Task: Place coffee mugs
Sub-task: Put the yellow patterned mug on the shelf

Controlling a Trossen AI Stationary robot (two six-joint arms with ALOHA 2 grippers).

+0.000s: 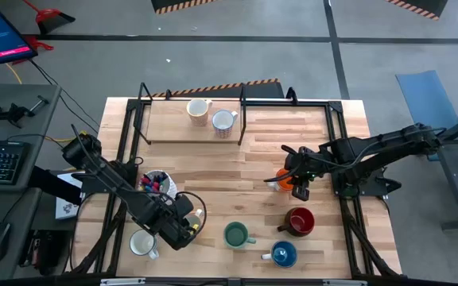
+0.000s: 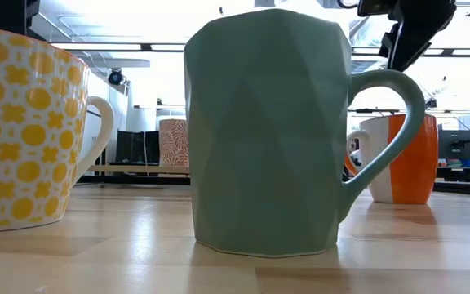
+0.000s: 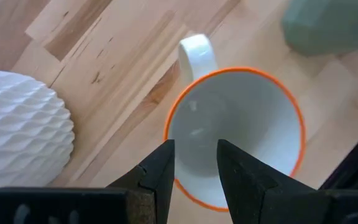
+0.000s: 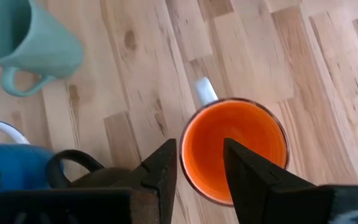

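My left gripper [image 3: 194, 168] hangs open over a white mug with an orange rim [image 3: 241, 124] near the table's near left. One finger is outside the wall and one over the hollow, away from the handle [image 3: 197, 50]. My right gripper [image 4: 201, 165] is open over the orange mug [image 4: 241, 143] at the table's right, straddling its wall away from the white handle [image 4: 205, 90]. The green mug [image 1: 235, 234], dark red mug [image 1: 299, 221] and blue mug [image 1: 282, 254] stand on their bases near the near edge. Two pale mugs [image 1: 211, 115] stand at the far side.
A pen holder with markers [image 1: 156, 183] stands by the left arm, and a white mug [image 1: 143, 242] sits near the near left corner. A black frame [image 1: 241, 119] borders the far mugs. A white ribbed vessel [image 3: 17, 130] is close to the left gripper. Bare wood lies mid-table.
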